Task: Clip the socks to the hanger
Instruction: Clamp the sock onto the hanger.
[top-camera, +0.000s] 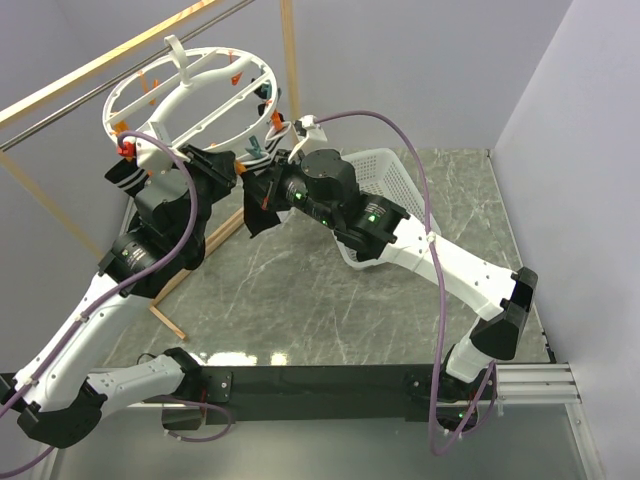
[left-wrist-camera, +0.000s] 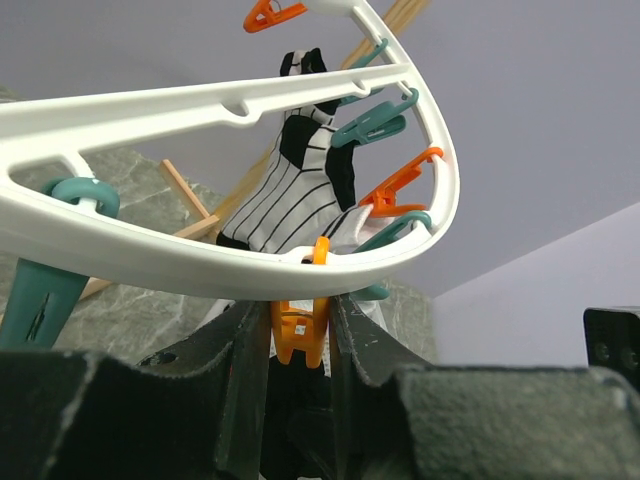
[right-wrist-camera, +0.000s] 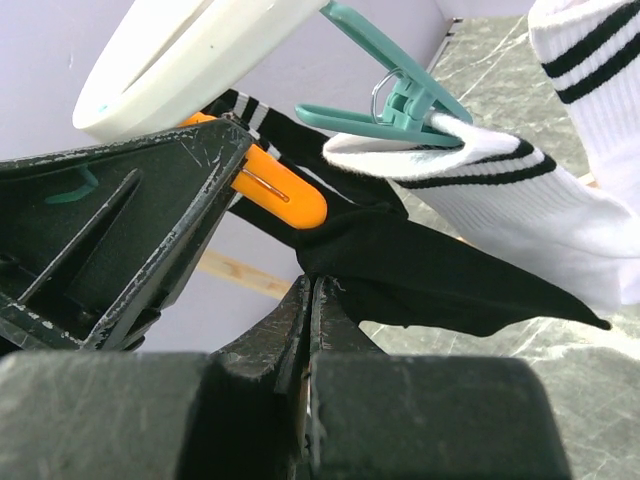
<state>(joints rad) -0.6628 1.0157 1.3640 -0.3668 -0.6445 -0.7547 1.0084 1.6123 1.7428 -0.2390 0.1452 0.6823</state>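
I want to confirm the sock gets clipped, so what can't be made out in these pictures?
- Left wrist view: the orange clip's mouth, sunk in the dark between the left gripper's fingers.
- Right wrist view: whether the black sock is in that clip; the left gripper's finger covers it.
- Top view: most of the clip, hidden behind the left gripper and right gripper.
- Top view: the basket's inside, covered by the right arm.

Under the hanger the left gripper, the right gripper, an orange clip and a black sock filled the room. A basket blocked the right side; above the front of the table a hand could pass
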